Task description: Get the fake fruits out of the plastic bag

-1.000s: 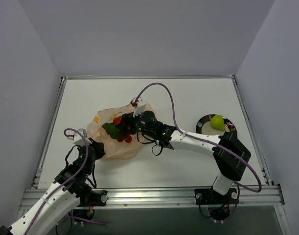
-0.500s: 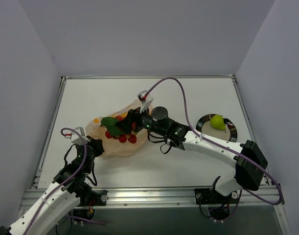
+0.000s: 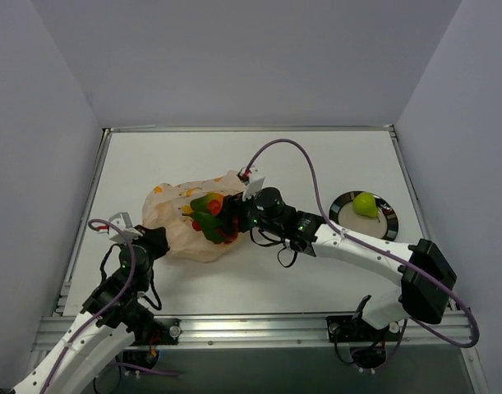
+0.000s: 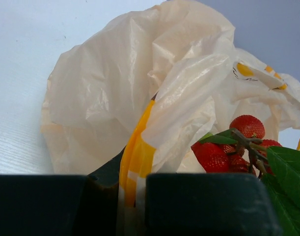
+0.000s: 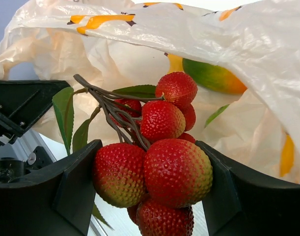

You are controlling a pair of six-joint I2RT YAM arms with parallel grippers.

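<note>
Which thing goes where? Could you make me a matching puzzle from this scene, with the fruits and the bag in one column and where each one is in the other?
Things:
1. red berry bunch
2. plastic bag
3. yellow-green fruit
4. green-and-orange fruit

Places:
A. resting on the dark plate
B. clamped in the right gripper
C. pinched in the left gripper
D. lying inside the bag, under a fold

Pairs: 1-B, 2-C, 3-A, 4-D
</note>
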